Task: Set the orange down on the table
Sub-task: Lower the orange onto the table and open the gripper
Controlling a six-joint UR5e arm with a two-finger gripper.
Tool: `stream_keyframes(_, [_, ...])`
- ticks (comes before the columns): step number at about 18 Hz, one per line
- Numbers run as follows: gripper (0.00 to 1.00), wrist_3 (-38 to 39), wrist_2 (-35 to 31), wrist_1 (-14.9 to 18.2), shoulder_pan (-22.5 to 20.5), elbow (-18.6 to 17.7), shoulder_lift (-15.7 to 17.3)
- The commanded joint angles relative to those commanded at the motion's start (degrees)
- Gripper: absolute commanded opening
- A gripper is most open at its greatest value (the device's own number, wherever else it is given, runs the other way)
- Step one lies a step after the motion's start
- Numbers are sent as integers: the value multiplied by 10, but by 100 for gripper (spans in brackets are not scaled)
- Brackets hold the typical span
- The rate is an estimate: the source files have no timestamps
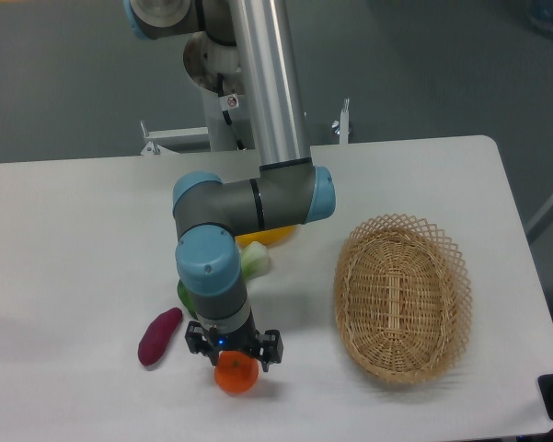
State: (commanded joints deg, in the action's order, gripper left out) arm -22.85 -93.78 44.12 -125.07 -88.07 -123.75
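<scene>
Fingers (236,361): largely hidden under the wrist, set wide open around the top of one orange (236,375); not gripping it. Orange: round, no long axis, on the white desk (74,239). Beside it: one purple vegetable (158,336). Behind the arm, partly hidden: one yellow fruit (269,237), one pale-green item (255,261). Right: one wicker basket (403,296).

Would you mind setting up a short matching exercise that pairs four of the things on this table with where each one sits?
Things:
1. orange
2. wicker basket
3. purple sweet potato
4. yellow fruit

Places:
A. right part of the table, nothing in it
B. partly hidden behind the arm's elbow
C. directly under the gripper, near the front edge
D. left of the gripper, lying on the tabletop

Pairs: 1-C, 2-A, 3-D, 4-B
</scene>
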Motion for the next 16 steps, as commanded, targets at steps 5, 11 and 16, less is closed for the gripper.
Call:
stream_keyframes(5, [97, -20, 1, 1, -10, -3, 25])
stream_keyframes(11, [99, -19, 4, 2, -14, -3, 32])
stream_keyframes(16, [99, -19, 1, 3, -14, -4, 33])
